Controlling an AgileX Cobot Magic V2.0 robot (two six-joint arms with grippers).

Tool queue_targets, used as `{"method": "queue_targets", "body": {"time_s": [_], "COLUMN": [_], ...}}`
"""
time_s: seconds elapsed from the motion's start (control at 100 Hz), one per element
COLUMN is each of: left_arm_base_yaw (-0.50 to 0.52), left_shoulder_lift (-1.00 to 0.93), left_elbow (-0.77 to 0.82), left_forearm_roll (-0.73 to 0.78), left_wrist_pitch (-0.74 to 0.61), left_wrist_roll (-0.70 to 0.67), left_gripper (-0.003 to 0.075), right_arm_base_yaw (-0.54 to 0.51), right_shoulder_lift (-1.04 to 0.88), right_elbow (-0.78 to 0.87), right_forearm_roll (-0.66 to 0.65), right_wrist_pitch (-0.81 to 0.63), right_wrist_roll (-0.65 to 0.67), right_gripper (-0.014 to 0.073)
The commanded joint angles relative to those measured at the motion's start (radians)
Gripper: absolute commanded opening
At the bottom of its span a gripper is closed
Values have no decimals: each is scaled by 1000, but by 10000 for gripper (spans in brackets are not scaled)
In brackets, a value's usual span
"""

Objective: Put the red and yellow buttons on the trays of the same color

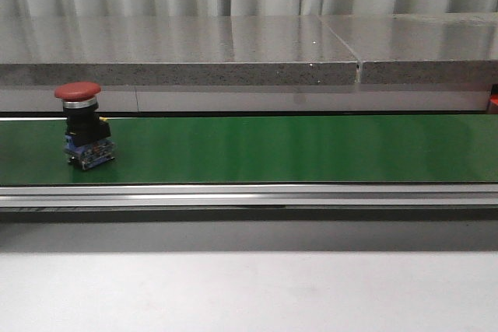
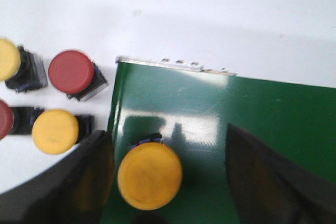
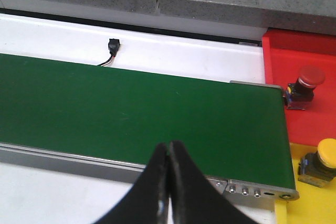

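A red button (image 1: 82,126) stands on the green belt (image 1: 296,149) at the left in the front view. In the left wrist view, a yellow button (image 2: 149,176) stands on the belt's end (image 2: 210,108). My left gripper (image 2: 167,145) is open, with its fingers either side of that button and not touching it. My right gripper (image 3: 169,148) is shut and empty over the belt's near edge. Beyond the belt's other end, a red tray (image 3: 310,129) holds a red button (image 3: 304,85) and a yellow tray (image 3: 299,203) holds a yellow button (image 3: 323,161).
Loose buttons lie on the white table beside the belt's end: a red one (image 2: 71,72), a yellow one (image 2: 55,131), another yellow one (image 2: 8,59) and a red one (image 2: 4,120) at the edge. A grey stone ledge (image 1: 233,52) runs behind the belt. A small black connector (image 3: 112,43) lies on the table.
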Motion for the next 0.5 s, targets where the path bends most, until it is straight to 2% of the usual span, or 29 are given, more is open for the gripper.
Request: {"method": "queue_targets", "body": {"time_s": [0.0, 0.01, 0.02, 0.03, 0.07, 0.08, 0.1, 0.28, 0.49], "left_arm_base_yaw": [-56, -56, -67, -72, -108, -108, -123, -235, -287], "left_shoulder_lift": [-107, -107, -117, -122, -160, -160, -175, -307, -466], "left_elbow": [-4, -1, 4, 7, 27, 30, 41, 129, 239], "left_forearm_roll": [-22, -22, -22, -22, -20, -20, -20, -20, -22], "left_wrist_pitch": [-76, -79, -83, -86, -106, -109, -121, -171, -186], "left_wrist_roll": [47, 47, 58, 58, 60, 60, 60, 60, 60], "left_gripper": [226, 226, 169, 169, 34, 34, -20, -21, -21], "right_arm_base_yaw": [2, 2, 2, 2, 2, 2, 2, 2, 2], "right_shoulder_lift": [0, 0, 0, 0, 0, 0, 0, 0, 0], "right_elbow": [-27, -27, -27, -27, -27, -27, -27, -27, -27], "right_forearm_roll": [-4, -4, -4, -4, -4, -4, -4, -4, -4], "right_wrist_pitch": [-69, -69, -69, -69, -69, -69, -69, -69, -69], "right_wrist_roll": [-9, -9, -9, -9, -9, -9, -9, -9, -9], "right_gripper": [-67, -67, -67, -67, -67, -67, -67, -67, -67]}}
